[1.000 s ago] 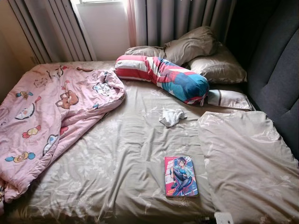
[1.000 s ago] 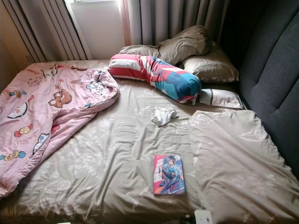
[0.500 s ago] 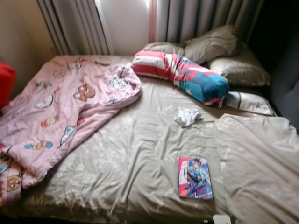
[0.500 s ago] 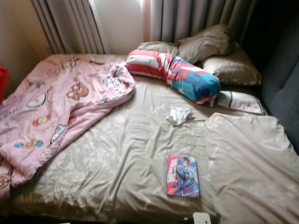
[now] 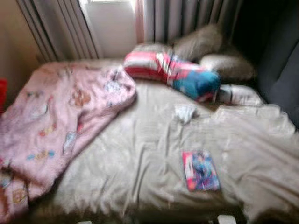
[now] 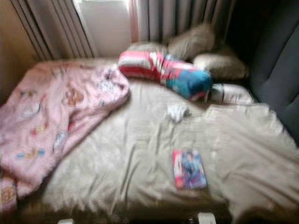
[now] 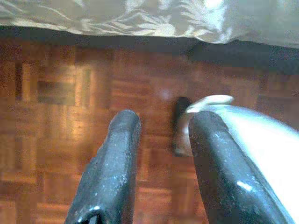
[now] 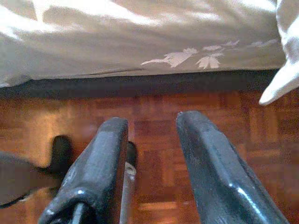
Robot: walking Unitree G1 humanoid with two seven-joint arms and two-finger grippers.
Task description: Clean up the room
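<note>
A bed with a beige sheet (image 5: 140,154) lies before me, blurred. On it lie a colourful book (image 5: 201,171) near the front edge, a small white cloth (image 5: 185,112) at mid-bed, a crumpled pink cartoon blanket (image 5: 51,116) on the left, and a striped red, white and blue bolster (image 5: 173,74) at the back. My left gripper (image 7: 161,140) hangs open over the parquet floor (image 7: 56,93) beside the bed's edge. My right gripper (image 8: 152,140) also hangs open above the floor, with nothing between its fingers.
Beige pillows (image 5: 219,56) lie at the back right, and a folded beige cover (image 5: 261,149) lies on the right. A dark headboard (image 5: 280,74) stands along the right side. Grey curtains (image 5: 187,18) and a window are behind. A red object (image 5: 3,93) is at the far left.
The whole picture has shifted and blurred as the camera moved. Nothing on the bed has moved.
</note>
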